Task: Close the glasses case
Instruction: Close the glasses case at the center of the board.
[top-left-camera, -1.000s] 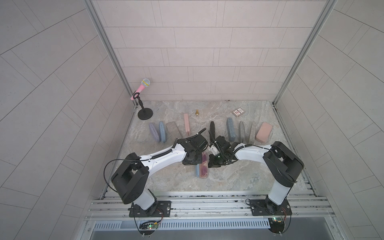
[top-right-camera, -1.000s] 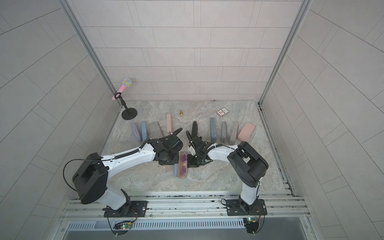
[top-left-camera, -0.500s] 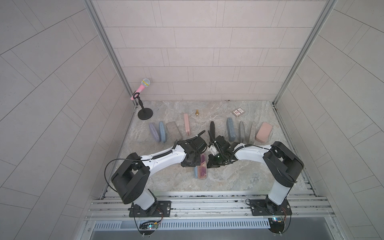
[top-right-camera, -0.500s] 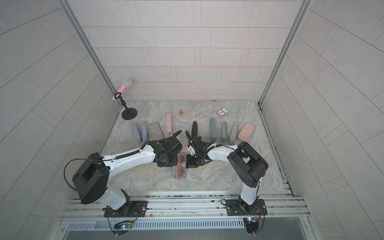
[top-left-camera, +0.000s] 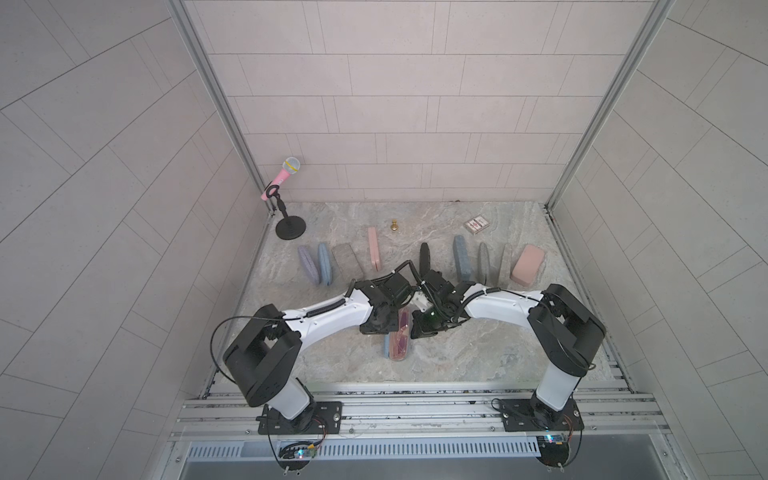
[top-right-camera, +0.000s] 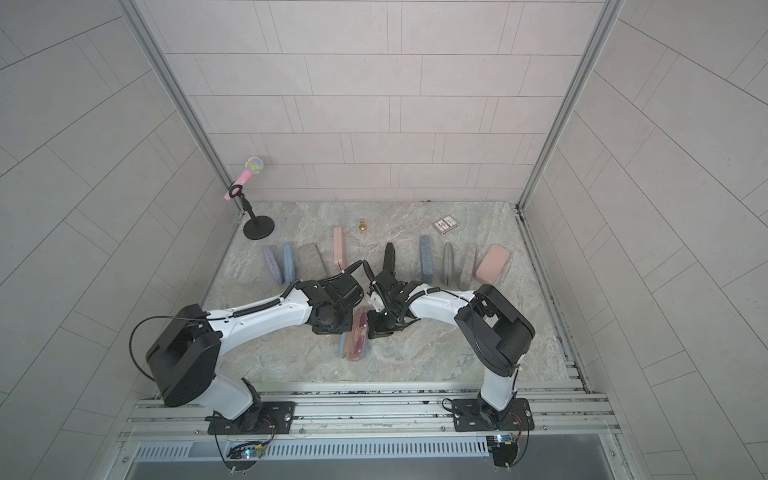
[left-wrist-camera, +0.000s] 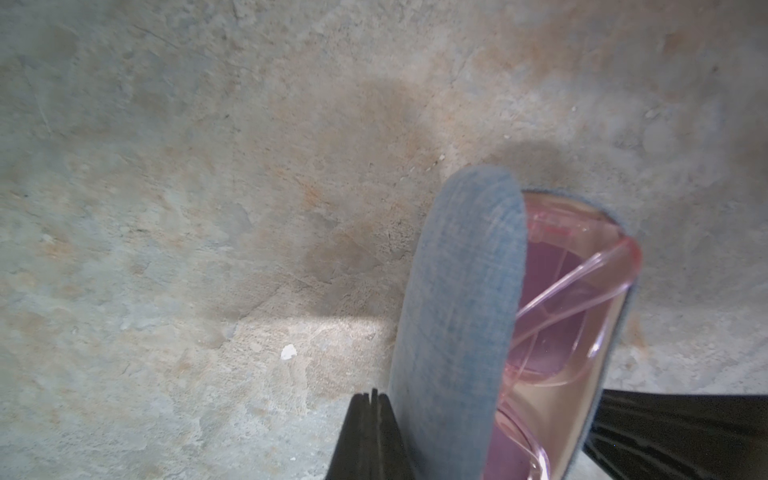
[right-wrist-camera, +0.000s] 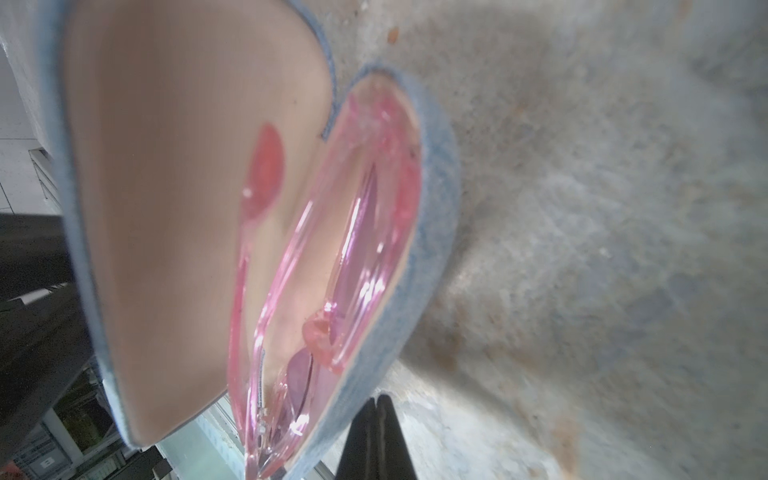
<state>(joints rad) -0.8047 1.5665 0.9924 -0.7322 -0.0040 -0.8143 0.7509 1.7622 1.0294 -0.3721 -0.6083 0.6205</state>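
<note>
- The glasses case (top-left-camera: 397, 337) lies on the marble table (top-left-camera: 478, 361), near its front middle and between my two claws. The row of other cases (top-left-camera: 463, 259) stands well behind it.
- It is not closed. In the right wrist view its two denim halves gape in a V. The raised half (right-wrist-camera: 174, 216) shows its bare tan lining, and the pink glasses (right-wrist-camera: 332, 249) lie in the lower half.
- My left gripper (left-wrist-camera: 371, 405) has its fingers pressed together on nothing. Its tip sits just beside the outer face of the raised half; I cannot tell whether it touches.
- My right gripper (right-wrist-camera: 376, 409) is likewise pinched together and empty, just beside the outer wall of the half that carries the glasses.
- As I judge it, the glasses are in and I am set on both sides, so the preparation is done.
- What is left is the closing itself: brace one side and tip the raised half over until the rims meet.
- One temple arm seems to ride high, so it may block the closing.
</note>
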